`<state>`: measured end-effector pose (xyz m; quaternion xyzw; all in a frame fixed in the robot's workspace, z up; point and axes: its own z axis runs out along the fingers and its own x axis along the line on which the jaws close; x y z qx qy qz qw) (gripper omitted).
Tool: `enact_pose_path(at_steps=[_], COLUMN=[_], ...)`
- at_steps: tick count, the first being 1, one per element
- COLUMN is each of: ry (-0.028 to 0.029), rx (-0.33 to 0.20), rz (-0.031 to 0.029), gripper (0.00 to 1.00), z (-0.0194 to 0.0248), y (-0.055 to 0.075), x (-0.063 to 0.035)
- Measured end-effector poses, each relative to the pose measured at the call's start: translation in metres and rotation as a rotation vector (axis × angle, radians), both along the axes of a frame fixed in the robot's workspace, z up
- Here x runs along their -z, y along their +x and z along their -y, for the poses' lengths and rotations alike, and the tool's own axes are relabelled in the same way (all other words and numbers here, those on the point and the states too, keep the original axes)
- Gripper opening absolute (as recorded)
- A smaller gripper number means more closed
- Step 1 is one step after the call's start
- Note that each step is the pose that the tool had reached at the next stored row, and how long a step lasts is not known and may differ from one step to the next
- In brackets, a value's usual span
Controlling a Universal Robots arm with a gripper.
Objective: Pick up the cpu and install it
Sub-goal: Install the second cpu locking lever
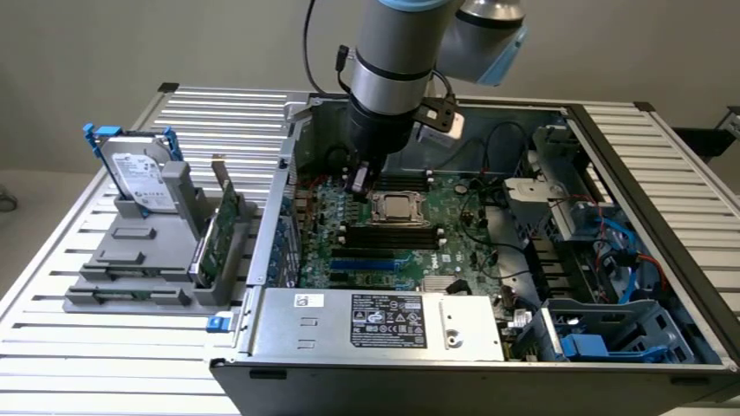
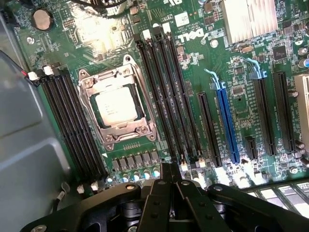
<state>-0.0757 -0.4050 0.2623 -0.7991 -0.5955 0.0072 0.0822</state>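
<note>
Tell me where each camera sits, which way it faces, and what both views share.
Exterior view: off the arm, raised, looking down into the open computer case; arm and gripper over the motherboard.
Wrist view: on the wrist, looking down at the motherboard; shut gripper in view.
Shared: the cpu, seated in its socket.

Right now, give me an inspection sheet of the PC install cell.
Surface: slatted metal table, open PC case on it.
Job's things: cpu lies inside the motherboard socket, frame around it.
Clutter: hard drive upright in grey holder, at the exterior view's left.
Hand: hand shut, holding nothing, above the board beside the socket.
Cables: black cable along the arm; blue cables in the case.
Surroundings: plain wall.
</note>
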Motion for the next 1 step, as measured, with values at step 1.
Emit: enact_pose_path(at_steps=[1], ry=[0.0], rx=[-0.001], rz=[0.0], gripper=[0.11], z=[0.0], y=[0.0], x=[0.0])
